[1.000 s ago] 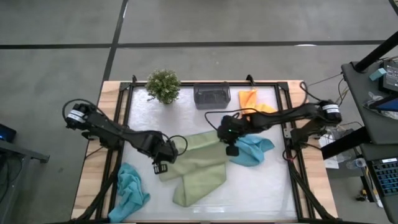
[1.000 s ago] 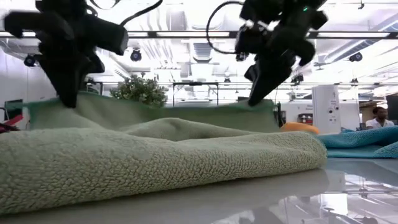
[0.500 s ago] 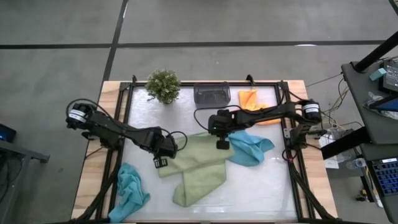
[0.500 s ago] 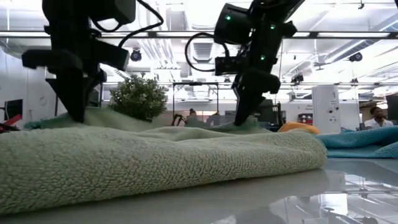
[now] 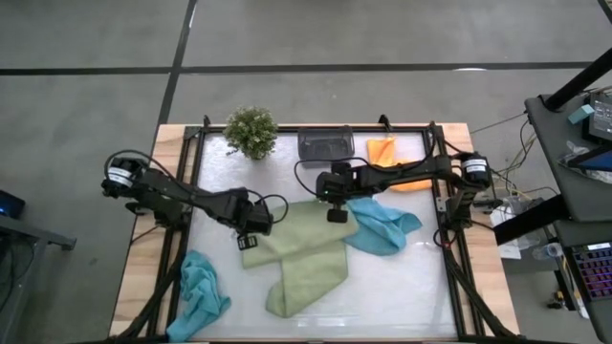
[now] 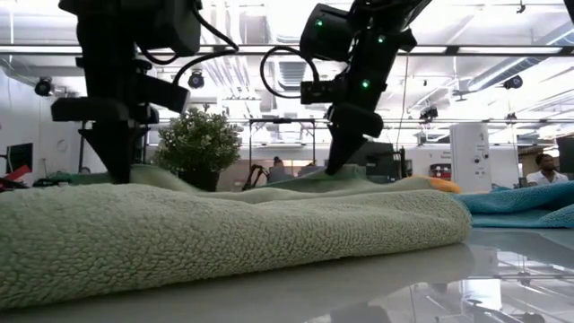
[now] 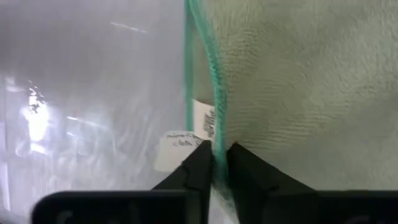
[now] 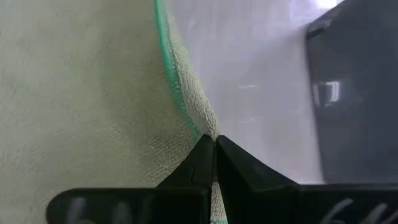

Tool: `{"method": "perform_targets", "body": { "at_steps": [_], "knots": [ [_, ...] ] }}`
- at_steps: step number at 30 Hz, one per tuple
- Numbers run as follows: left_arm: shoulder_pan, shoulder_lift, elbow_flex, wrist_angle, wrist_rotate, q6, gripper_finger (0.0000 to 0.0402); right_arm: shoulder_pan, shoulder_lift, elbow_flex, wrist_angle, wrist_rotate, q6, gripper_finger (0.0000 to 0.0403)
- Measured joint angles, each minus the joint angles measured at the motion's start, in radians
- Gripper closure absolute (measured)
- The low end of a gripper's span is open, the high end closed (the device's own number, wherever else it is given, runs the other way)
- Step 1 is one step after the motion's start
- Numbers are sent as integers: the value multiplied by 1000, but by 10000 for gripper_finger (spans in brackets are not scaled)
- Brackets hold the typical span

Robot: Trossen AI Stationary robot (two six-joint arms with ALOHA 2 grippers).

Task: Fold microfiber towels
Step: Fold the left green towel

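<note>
With my left hand (image 5: 247, 239) and right hand (image 5: 337, 214) each pinching an edge corner of the light green towel (image 5: 304, 256) spread mid-desk (image 5: 402, 287), I judge I'm mid-fold; next, lay that edge down squarely.

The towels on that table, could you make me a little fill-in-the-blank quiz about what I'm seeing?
1. Both claws pinch the edge of a light ____ towel.
2. The crumpled teal towel lies on the side of the ____ arm.
3. The orange towel lies beside the grey ____ at the table's far edge.
4. The right claw is ____ on the towel's hem.

Missing words: green; left; bin; shut
</note>
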Motion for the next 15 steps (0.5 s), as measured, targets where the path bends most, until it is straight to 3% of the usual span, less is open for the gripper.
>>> {"method": "perform_targets", "body": {
  "at_steps": [8, 15],
  "knots": [
    [4, -7, 0, 0, -20, 30, 283, -25, 0, 22, -3, 1, 3, 343],
    [4, -9, 15, 38, -38, 45, 267, -35, -6, 51, -1, 0, -56, 295]
  ]
}}
